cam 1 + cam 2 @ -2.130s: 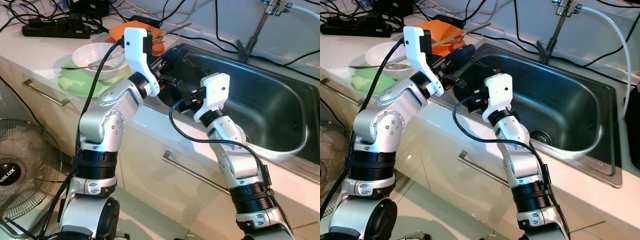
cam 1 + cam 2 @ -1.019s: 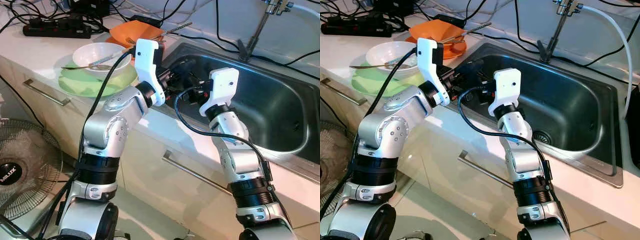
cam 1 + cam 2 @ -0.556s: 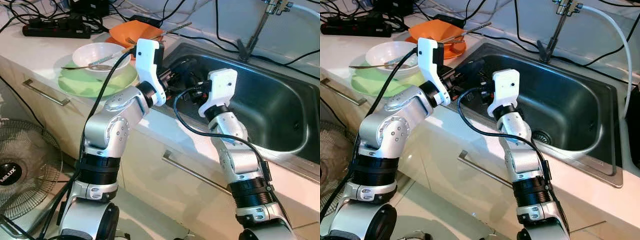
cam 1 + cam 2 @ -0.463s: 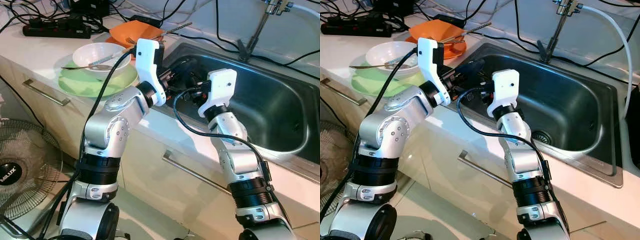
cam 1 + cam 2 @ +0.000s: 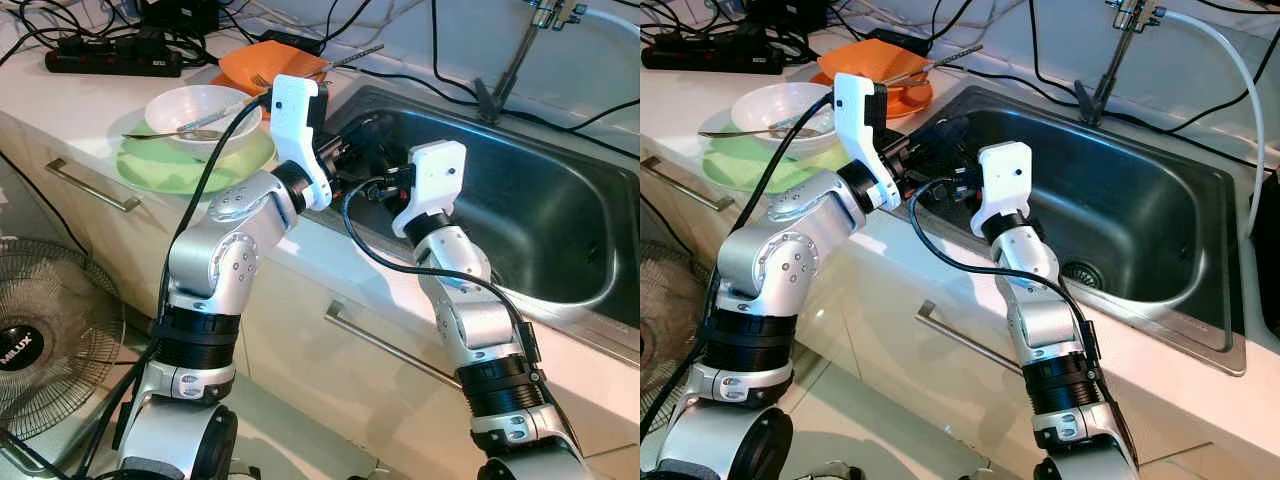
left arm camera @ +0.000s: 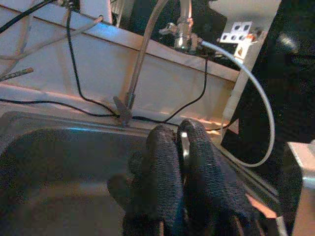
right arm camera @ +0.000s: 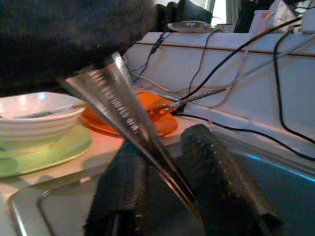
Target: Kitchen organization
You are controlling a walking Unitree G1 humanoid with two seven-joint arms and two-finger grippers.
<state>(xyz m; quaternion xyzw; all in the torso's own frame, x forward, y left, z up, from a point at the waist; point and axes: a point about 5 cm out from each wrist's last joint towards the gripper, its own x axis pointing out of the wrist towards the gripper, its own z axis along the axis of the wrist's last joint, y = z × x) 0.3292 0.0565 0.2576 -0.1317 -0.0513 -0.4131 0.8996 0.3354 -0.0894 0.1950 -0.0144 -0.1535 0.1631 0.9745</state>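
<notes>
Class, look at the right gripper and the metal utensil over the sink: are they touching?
Touching. In the right wrist view, the metal utensil runs down between the right gripper's two black fingers, which stand open around it.

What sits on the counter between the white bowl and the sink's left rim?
In the right eye view, an orange plate carrying a long utensil lies between the white bowl and the sink rim; the left gripper hovers over that rim.

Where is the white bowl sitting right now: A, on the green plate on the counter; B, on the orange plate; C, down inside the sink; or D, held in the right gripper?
A: the white bowl rests on the green plate on the counter, left of the sink, with a utensil lying across it.
</notes>
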